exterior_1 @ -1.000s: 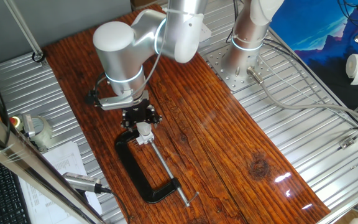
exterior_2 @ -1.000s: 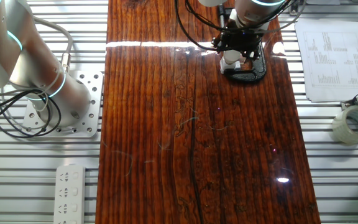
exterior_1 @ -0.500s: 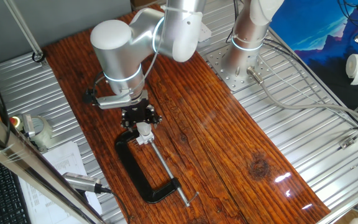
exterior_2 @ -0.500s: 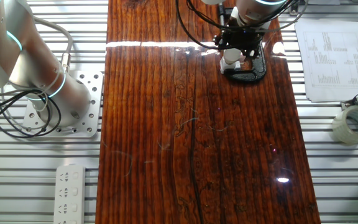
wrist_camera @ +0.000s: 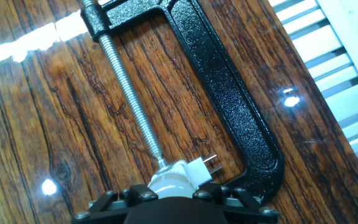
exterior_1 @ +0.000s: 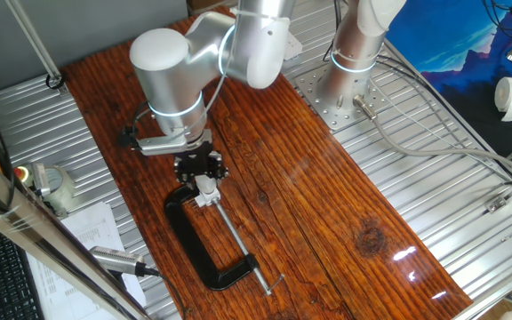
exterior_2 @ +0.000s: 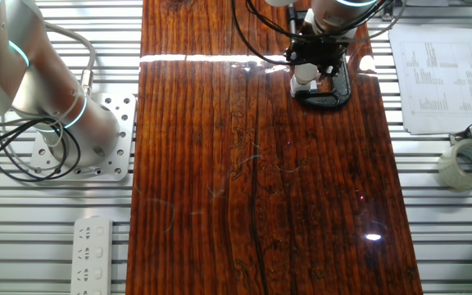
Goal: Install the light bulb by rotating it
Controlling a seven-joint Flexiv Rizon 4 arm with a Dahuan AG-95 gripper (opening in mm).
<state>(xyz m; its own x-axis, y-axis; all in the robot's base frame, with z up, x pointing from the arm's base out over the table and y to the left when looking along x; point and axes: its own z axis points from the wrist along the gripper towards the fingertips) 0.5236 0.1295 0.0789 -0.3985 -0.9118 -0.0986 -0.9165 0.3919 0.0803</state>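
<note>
Hand view looks straight down the fingers at one wooden table (wrist_camera: 36, 112), dark and glossy with strong grain. One black C-clamp (wrist_camera: 229, 93) lies flat on the wood ahead of the gripper (wrist_camera: 173, 200), its frame curving from the top of the picture down the right side to a spot just beside the hand. One threaded screw rod (wrist_camera: 129, 102) runs from the clamp's upper arm down to the hand, ending against one small white socket block (wrist_camera: 197, 170) with two thin metal pins on its right side. One light bulb (wrist_camera: 166, 182) shows as a pale rounded dome directly under the hand, seated at that block, with the black finger mounts close around its lower edge; whether the fingers actually press on the bulb cannot be told from any of the pictures. One fixed view shows the one silver robot arm (exterior_1: 172, 76) bent over the near end of the clamp, the gripper (exterior_1: 199, 169) pointing down onto the white bulb (exterior_1: 204, 185). Left of the hand in that view lie one roll of tape (exterior_1: 53, 182) and one printed paper sheet (exterior_1: 87, 233); its print is too small to read. No brand or label can be made out anywhere.
</note>
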